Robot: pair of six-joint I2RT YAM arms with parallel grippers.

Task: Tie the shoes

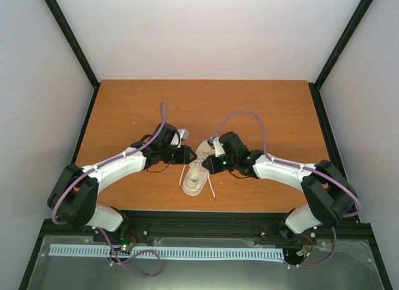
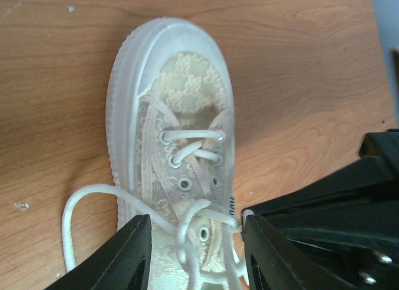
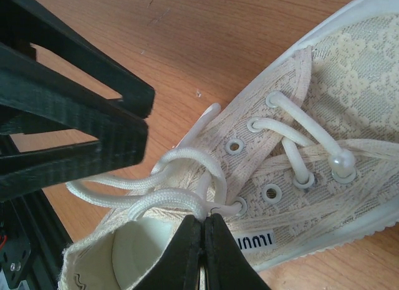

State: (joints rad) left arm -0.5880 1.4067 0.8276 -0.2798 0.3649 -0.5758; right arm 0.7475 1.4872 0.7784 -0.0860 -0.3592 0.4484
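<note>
The cream-beige sneaker (image 1: 194, 179) lies on the wooden table between my two grippers, toe toward the far edge. In the left wrist view the sneaker (image 2: 177, 96) fills the middle and my left gripper (image 2: 196, 243) is open, its fingers (image 2: 128, 259) straddling the upper with loose white laces (image 2: 187, 234) between them. In the right wrist view my right gripper (image 3: 204, 218) is shut, its tips pinching a white lace (image 3: 168, 203) just above the top eyelet of the sneaker (image 3: 324, 115). The lace loops (image 3: 187, 158) lie crossed there.
The left gripper's black fingers (image 3: 75, 115) sit close by at the upper left of the right wrist view. Lace ends (image 1: 212, 189) trail on the table (image 1: 249, 103) beside the shoe. A black rail (image 1: 206, 218) runs along the near edge; walls enclose the other three sides.
</note>
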